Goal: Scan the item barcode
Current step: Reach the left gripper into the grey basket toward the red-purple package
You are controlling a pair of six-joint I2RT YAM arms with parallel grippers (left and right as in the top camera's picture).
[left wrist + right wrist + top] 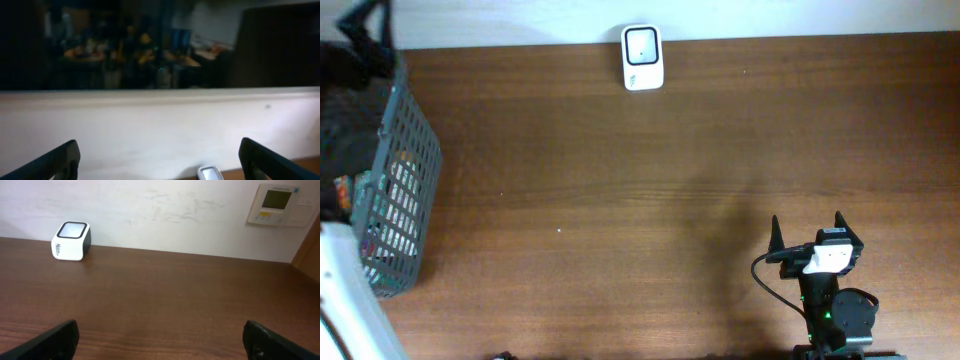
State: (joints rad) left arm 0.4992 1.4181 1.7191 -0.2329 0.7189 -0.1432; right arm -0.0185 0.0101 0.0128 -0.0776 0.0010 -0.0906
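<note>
1. Barcode scanner (642, 58): small white box, dark-edged window facing up. It stands upright at the far edge of the worktop (620, 200), about mid-width and against the pale wall (150, 210). Nothing touches it.
2. Right wrist view: scanner (71, 241) at far left, well apart from the fingers, with bare brown wood between.
3. Items (398, 190): packaged goods show through the mesh of a grey basket (415, 150) at the left edge. They are too blurred to tell which or how many.
4. Right fingers (776, 238): near right of the worktop, tips pointing to the far side. They are spread wide and hold nothing; both tips (60, 340) sit at the frame's lower corners.
5. Left fingers (60, 160): spread wide with nothing between them, facing a white wall band and a dark, blurred background. The overhead view shows them at its top-left corner.
6. Control panel (280, 205): on the wall, far right.
</note>
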